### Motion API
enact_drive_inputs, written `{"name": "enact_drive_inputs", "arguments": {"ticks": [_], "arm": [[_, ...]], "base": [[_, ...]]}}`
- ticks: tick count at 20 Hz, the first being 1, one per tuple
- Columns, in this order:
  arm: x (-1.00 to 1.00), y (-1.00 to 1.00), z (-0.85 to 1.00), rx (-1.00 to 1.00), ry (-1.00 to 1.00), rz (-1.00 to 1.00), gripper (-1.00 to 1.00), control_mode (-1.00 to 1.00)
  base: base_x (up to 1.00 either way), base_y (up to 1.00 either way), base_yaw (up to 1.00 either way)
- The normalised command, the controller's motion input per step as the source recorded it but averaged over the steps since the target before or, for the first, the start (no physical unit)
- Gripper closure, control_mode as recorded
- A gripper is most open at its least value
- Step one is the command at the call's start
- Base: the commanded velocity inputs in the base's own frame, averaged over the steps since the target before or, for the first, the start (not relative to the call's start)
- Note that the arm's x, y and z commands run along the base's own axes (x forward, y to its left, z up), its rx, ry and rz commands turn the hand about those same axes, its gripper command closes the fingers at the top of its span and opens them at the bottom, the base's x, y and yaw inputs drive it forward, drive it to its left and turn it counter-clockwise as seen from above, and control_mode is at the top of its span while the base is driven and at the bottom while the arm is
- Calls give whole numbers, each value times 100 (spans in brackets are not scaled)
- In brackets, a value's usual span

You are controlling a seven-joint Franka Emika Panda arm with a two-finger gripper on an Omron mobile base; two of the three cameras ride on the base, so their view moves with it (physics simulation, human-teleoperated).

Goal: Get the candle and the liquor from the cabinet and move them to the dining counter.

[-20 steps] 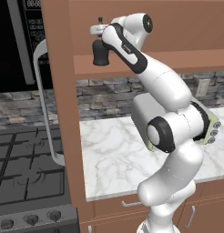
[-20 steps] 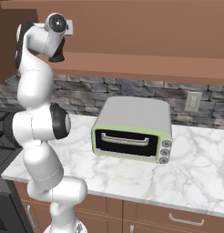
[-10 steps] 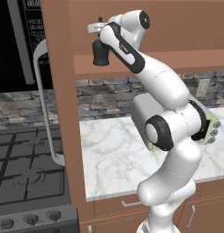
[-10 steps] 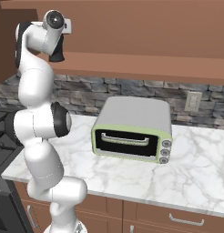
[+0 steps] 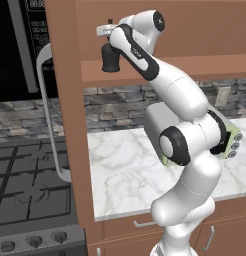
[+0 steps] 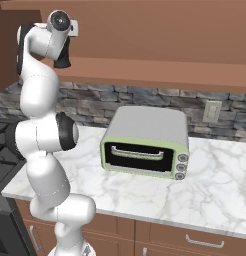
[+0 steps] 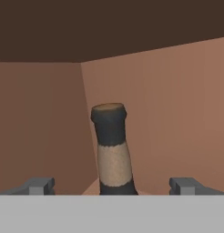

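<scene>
The liquor (image 7: 112,150) stands straight ahead inside the cabinet (image 7: 177,113). Its dark stopper and pale banded neck rise between my fingertips (image 7: 38,185), and its body is cut off below. My gripper (image 7: 112,185) is open, one jaw on each side of the neck with wide gaps and no contact. In the left base view the gripper (image 5: 110,61) is raised at the cabinet's shelf level. In the right base view the gripper (image 6: 62,57) sits at the cabinet's left end. The candle and the dining counter are out of view.
An open cabinet door panel (image 5: 65,100) hangs just left of the arm. A green toaster oven (image 6: 145,142) sits on the marble worktop (image 6: 210,190) below. A black stove (image 5: 25,195) and a microwave (image 5: 20,45) with a long handle lie to the left.
The hand has edged very slightly upward toward the cabinet. The jaws stay wide open, and nothing else has moved.
</scene>
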Motion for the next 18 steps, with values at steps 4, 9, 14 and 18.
{"name": "enact_drive_inputs", "arguments": {"ticks": [4,9,14,18], "arm": [[0,0,0,0,0,0,-100,-100],[0,0,0,0,0,0,100,-100],[0,0,0,0,0,0,100,-100],[0,0,0,0,0,0,100,-100]], "base": [[0,0,0],[0,0,0],[0,0,0],[0,0,0]]}}
